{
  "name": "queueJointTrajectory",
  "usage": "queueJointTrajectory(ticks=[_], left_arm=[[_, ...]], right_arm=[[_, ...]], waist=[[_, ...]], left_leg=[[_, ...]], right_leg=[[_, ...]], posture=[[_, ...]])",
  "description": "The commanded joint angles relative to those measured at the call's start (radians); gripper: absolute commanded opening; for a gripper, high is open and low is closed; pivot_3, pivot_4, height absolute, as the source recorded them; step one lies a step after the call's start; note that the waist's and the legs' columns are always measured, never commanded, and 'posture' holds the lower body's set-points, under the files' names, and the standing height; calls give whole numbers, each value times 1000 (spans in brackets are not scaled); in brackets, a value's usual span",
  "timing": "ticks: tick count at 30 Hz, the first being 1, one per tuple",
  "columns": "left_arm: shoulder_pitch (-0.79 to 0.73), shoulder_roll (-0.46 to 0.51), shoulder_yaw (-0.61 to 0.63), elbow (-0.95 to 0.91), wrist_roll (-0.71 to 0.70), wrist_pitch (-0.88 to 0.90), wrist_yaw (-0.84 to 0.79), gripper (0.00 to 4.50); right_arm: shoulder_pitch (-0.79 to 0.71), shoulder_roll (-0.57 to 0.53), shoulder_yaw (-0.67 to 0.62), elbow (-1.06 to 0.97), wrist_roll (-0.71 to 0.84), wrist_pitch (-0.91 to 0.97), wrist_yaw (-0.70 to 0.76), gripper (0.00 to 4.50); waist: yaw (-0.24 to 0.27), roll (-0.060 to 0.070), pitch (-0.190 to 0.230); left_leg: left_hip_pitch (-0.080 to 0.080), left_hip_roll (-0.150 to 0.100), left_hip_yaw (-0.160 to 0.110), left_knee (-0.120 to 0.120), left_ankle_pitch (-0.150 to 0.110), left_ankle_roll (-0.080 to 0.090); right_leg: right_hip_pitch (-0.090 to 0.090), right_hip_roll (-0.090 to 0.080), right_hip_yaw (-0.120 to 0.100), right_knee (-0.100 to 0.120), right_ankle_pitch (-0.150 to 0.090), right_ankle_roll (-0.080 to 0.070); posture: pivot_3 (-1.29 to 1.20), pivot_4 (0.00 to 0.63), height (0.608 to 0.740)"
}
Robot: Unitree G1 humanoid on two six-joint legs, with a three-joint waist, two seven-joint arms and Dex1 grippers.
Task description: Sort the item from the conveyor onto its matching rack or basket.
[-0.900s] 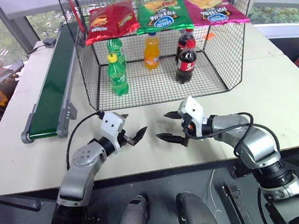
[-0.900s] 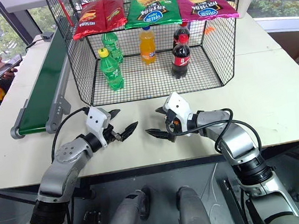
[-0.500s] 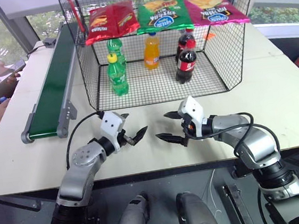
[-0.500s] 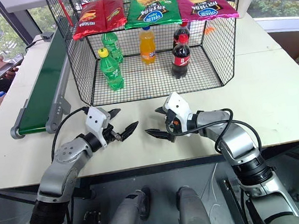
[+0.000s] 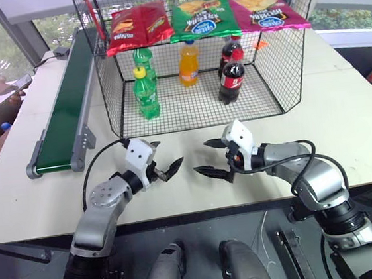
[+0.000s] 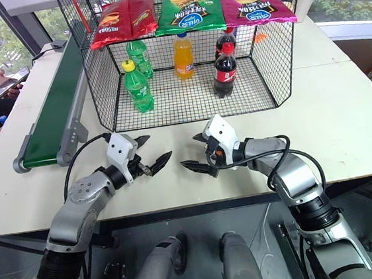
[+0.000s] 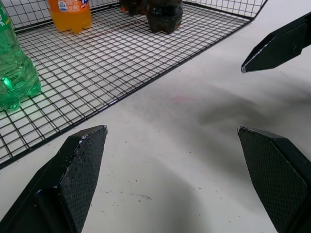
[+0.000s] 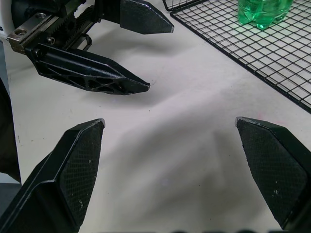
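Both hands, left hand (image 5: 167, 169) and right hand (image 5: 213, 158), wide and empty at bench 6 o'clock; orange soda bottle (image 5: 189, 64) already in basket (image 5: 200, 114) at 12, conveyor (image 5: 66, 109) bare, so reaching now risks toppling bottles.

Basket (image 5: 200, 111) front side open, mesh walls on sides and back, chip bags (image 5: 203, 16) lying across its top block entry from above. Inside: green bottles (image 5: 145, 90) left, orange soda bottle (image 5: 189, 64) at back centre, cola bottles (image 5: 232, 71) right; bare grid floor between them at front centre. Table (image 5: 343, 116) bare between grippers and basket. Conveyor (image 5: 64, 116) runs along left.
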Motion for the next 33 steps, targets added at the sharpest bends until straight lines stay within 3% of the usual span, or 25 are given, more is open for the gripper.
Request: queueJointTrajectory(ticks=[1, 33], left_arm=[[-4, 1, -4, -28, 1, -6, 1, 4500], [-8, 9, -16, -25, 9, -11, -5, 4500]], right_arm=[[-1, -9, -10, -45, 12, -7, 1, 4458], [5, -19, -6, -48, 15, -21, 14, 4458]], waist=[[0, 0, 0], [0, 0, 0]], left_leg=[[0, 0, 0, 0, 0, 0], [0, 0, 0, 0, 0, 0]], right_leg=[[0, 0, 0, 0, 0, 0], [0, 0, 0, 0, 0, 0]], posture=[[0, 150, 739], [0, 150, 739]])
